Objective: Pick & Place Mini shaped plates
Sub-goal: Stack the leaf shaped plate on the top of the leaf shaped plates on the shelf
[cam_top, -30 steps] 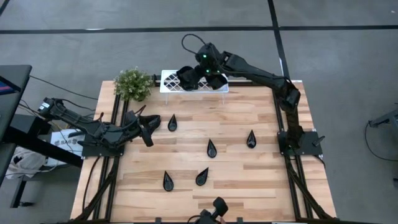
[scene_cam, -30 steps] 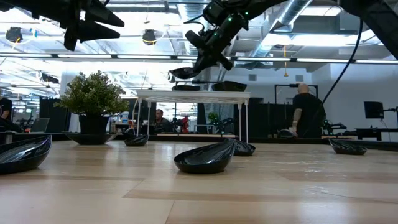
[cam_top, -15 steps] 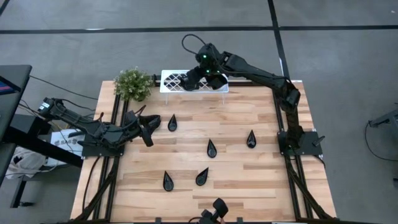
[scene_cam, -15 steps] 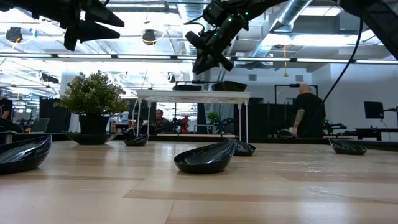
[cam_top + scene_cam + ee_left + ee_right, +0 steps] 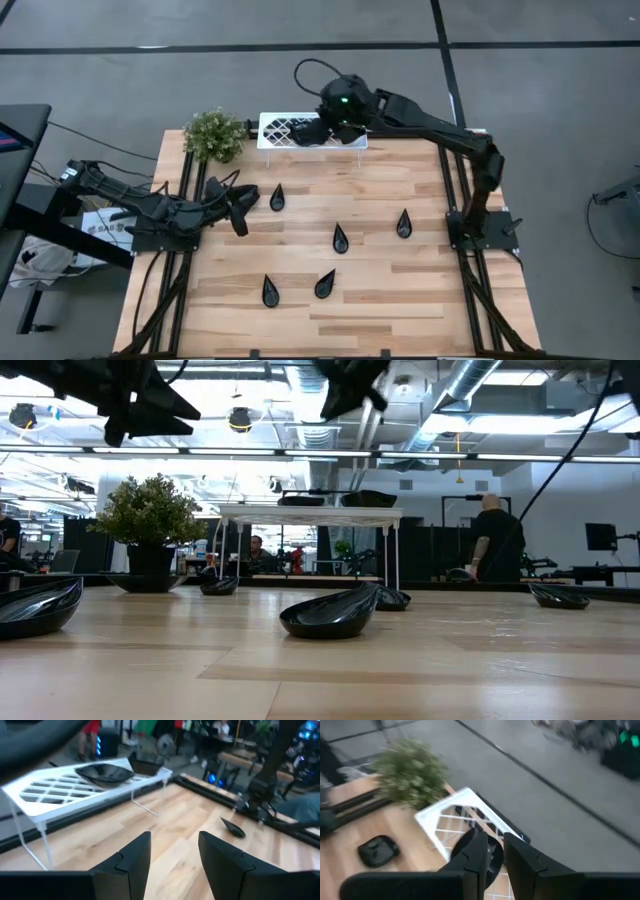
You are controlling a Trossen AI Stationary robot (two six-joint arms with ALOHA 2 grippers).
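Several mini shaped plates, glossy black teardrops, lie on the wooden table, among them one (image 5: 277, 197) near the left arm, one (image 5: 340, 238) mid-table and one (image 5: 330, 615) closest in the low view. Two more plates (image 5: 300, 500) (image 5: 368, 498) sit on the raised white lattice tray (image 5: 280, 130) at the table's far edge. My right gripper (image 5: 330, 122) hangs above the tray, its fingers (image 5: 470, 855) slightly open with nothing between them; a plate (image 5: 494, 861) lies on the lattice below. My left gripper (image 5: 240, 200) waits open at the table's left side, pointing across the table.
A small green potted plant (image 5: 213, 135) stands left of the tray at the far left corner. The tray stands on thin legs (image 5: 233, 550). In the room beyond the table, a person (image 5: 492, 540) stands at the right of the low view.
My right gripper has opened and let a plate go onto the lattice tray, then risen up and away from it. The left arm has not moved.
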